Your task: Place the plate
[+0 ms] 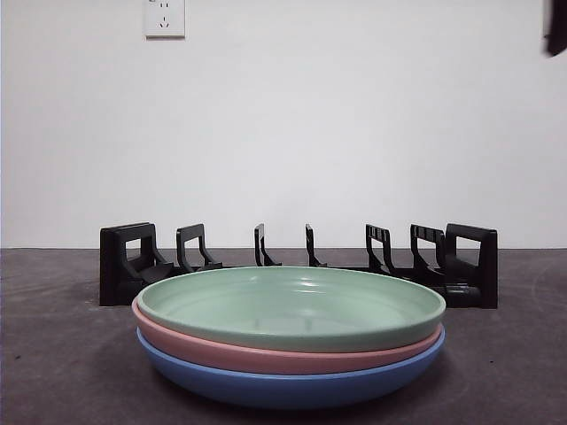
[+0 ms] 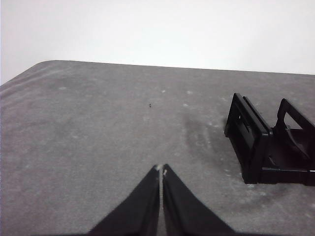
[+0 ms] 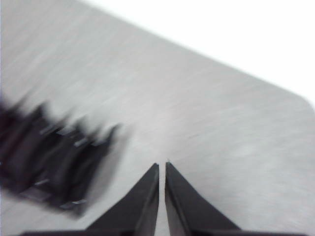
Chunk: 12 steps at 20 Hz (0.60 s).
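Observation:
Three plates lie stacked near the table's front in the front view: a green plate (image 1: 292, 305) on top, a pink plate (image 1: 266, 354) under it, a blue plate (image 1: 292, 385) at the bottom. Behind them stands a black slotted rack (image 1: 124, 261), also seen as the rack's end (image 2: 256, 147) in the left wrist view and as a blurred rack (image 3: 54, 162) in the right wrist view. My left gripper (image 2: 161, 170) is open and empty over bare table beside the rack. My right gripper (image 3: 162, 166) is open and empty, above the table near the rack's other end.
A grey table (image 1: 53, 354) meets a white wall with a power socket (image 1: 165, 18). A black arm tip (image 1: 556, 27) shows at the top right corner of the front view. The table's rounded corner (image 2: 44, 64) lies ahead of the left gripper.

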Tool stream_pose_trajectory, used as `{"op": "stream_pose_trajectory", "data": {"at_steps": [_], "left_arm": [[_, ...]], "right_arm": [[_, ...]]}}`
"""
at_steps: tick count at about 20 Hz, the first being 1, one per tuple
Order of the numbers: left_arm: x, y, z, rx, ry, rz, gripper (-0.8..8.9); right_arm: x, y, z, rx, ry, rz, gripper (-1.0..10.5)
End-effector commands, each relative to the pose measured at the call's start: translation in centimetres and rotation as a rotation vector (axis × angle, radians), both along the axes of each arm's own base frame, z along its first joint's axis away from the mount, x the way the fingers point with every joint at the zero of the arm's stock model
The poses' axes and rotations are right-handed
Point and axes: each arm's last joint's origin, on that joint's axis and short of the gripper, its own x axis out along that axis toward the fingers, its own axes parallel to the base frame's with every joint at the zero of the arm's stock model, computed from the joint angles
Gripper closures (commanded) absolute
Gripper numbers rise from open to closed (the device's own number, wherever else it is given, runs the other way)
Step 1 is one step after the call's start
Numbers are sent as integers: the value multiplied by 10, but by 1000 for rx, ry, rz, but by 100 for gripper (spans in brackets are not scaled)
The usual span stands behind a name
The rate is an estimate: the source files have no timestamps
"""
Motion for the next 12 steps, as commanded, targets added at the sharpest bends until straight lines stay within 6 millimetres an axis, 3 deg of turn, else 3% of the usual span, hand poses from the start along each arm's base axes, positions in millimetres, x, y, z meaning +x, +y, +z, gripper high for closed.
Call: {"op": "stream_pose_trajectory", "data": {"at_steps": [1, 6, 10, 12], "left_arm": [[1, 0, -6, -9, 7, -2, 806], [1, 0, -6, -9, 7, -2, 806], [1, 0, -6, -9, 8, -2, 806], [1, 0, -6, -9, 7, -2, 806]], "right_arm": [[-29, -14, -44, 50, -118, -63, 929], [-95, -34, -146, 130, -245, -174, 929], [-106, -39, -179, 178, -294, -228, 929], [-108, -40, -187, 199, -292, -247, 929]]}}
